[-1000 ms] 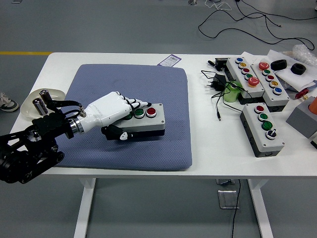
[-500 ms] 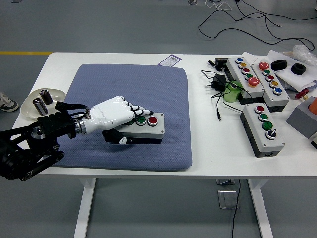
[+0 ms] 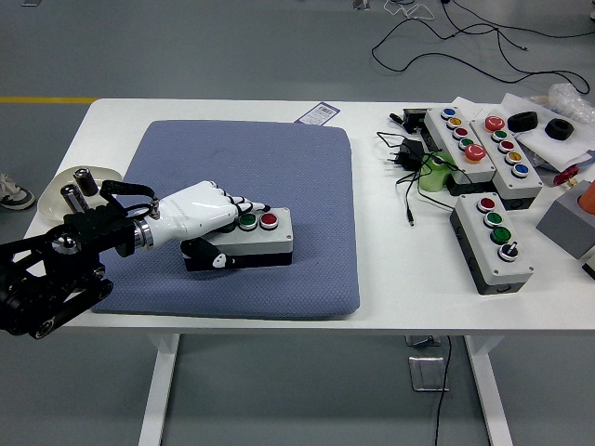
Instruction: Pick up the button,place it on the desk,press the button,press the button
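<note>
The left hand (image 3: 209,218) grasped the button box (image 3: 251,237), which lay on the blue mat (image 3: 279,167); both presses apparently remained.

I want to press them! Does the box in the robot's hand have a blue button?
No, the box held by the left hand on the mat shows only green and red buttons.

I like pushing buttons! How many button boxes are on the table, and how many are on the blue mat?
On the blue mat, held by the robot hand: 1
On the bare table at the right: 3
Total: 4 button boxes
</note>
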You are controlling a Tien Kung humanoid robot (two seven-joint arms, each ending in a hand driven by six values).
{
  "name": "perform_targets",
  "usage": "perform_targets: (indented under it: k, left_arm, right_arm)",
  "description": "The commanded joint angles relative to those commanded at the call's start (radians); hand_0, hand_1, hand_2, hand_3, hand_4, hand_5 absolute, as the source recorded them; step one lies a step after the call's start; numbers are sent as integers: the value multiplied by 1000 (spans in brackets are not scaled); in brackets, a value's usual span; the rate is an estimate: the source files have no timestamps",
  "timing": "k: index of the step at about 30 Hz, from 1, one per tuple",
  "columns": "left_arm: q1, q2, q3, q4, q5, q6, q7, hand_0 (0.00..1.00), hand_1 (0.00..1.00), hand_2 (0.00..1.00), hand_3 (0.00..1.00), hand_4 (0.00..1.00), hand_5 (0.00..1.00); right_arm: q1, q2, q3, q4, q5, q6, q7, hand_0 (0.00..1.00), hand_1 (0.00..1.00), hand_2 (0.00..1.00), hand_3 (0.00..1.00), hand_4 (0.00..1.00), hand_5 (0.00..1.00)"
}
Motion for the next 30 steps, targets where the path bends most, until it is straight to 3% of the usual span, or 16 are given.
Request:
perform_targets:
  k: [3,4,9,10,20,25,30]
  left_arm:
    - [3,4,-11,-6,-18,-33,9,412,596,777,988,939,395]
    - [4,6,-16,-10,-24,-43,11,500,673,872,998,984,479]
    - [12,17,-45,-36,-51,-78,17,500,673,872,998,984,479]
    - [13,19,-51,-41,-58,-82,16,529,700,915,998,998,516]
    - [18,25,-79,-51,-68,-49,6,545,713,930,998,998,530]
    - [18,27,-91,-50,-4,-33,1,557,722,934,998,998,537]
    - [21,33,-109,-50,81,-44,10,564,726,936,998,998,558]
  right_arm:
    - [0,0,0,0,1,0,0,680,651,702,645,335,186]
    - [0,0,1,0,1,0,0,679,652,700,645,335,186]
    - [-1,1,4,0,1,-1,0,679,652,700,645,335,186]
    - [-1,1,4,0,0,-1,0,678,652,702,645,335,187]
    - [-4,1,5,0,1,0,-2,678,652,700,645,335,187]
    - [-5,1,2,0,6,1,-2,678,652,700,645,335,186]
    - [-5,1,-3,0,10,1,-3,678,652,700,645,335,186]
